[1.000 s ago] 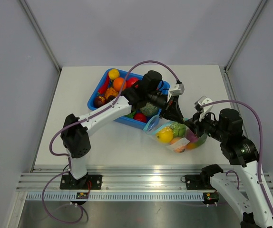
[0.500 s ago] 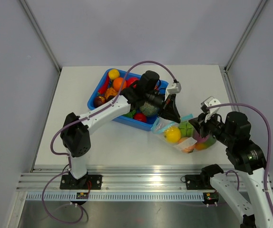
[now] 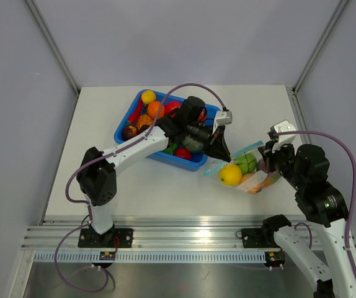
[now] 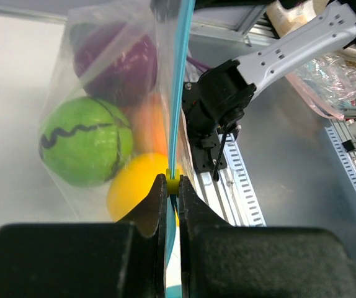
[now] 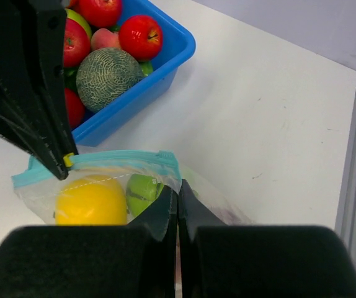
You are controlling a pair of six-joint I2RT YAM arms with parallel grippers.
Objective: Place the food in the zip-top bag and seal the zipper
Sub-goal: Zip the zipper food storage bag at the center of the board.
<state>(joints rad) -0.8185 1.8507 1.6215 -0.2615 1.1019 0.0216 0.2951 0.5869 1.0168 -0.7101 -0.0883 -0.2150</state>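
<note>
The zip-top bag point(image 3: 245, 169) hangs above the table between my two grippers. It holds food: a yellow fruit point(image 3: 231, 175), a green one point(image 3: 247, 162) and orange pieces. My left gripper point(image 3: 222, 156) is shut on the zipper point(image 4: 179, 93) at its yellow slider point(image 4: 173, 183), with a green fruit point(image 4: 82, 146), a purple one point(image 4: 113, 68) and the yellow one point(image 4: 134, 195) behind the plastic. My right gripper point(image 5: 178, 194) is shut on the bag's other top corner point(image 5: 187, 180); it also shows in the top view point(image 3: 268, 161). The zipper point(image 5: 110, 160) runs taut between the grippers.
The blue bin point(image 3: 123, 127) with more toy food, such as a netted melon point(image 5: 108, 71) and red apples point(image 5: 141, 36), stands just behind and left of the bag. The white table point(image 3: 97, 180) ends at a metal rail point(image 3: 184, 226) in front.
The left gripper has sunk a little and the right one has risen, with the bag still hanging between them. The right gripper pulled back to the right, and the zipper strip now stretches straight between them.
</note>
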